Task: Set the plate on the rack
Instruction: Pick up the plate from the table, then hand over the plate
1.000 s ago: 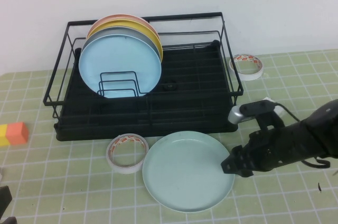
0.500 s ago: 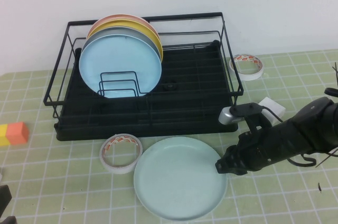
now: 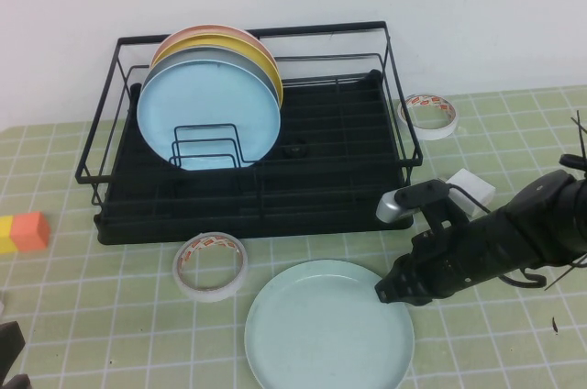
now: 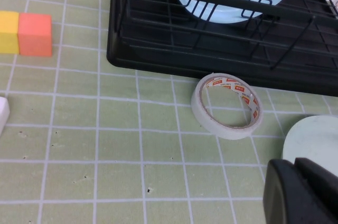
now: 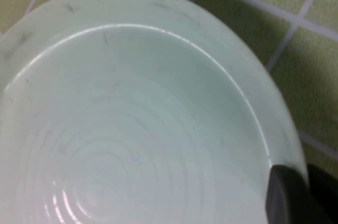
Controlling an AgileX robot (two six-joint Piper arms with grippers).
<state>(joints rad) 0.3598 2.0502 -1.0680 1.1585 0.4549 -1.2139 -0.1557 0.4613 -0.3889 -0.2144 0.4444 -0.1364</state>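
The pale mint-green plate (image 3: 328,327) lies flat on the green mat in front of the black wire rack (image 3: 257,198). My right gripper (image 3: 393,290) is at the plate's right rim and is shut on it. In the right wrist view one finger (image 5: 288,197) rests inside the rim of the plate (image 5: 132,129) and the other is outside it. My left gripper (image 4: 303,195) is shut and empty, high over the front left corner (image 3: 7,352). The plate's edge (image 4: 317,139) shows beside it in the left wrist view.
The rack holds a sky-blue plate (image 3: 206,114) with grey, yellow and pink plates behind it. A tape roll (image 3: 211,265) lies left of the mint plate, another (image 3: 429,115) right of the rack. A white block (image 3: 472,189) lies behind the right arm, and orange-yellow blocks (image 3: 23,232) lie far left.
The right gripper moved a little left, then toward the front. The mint plate slid with it and now lies nearer the table's front edge. The left arm has not moved.
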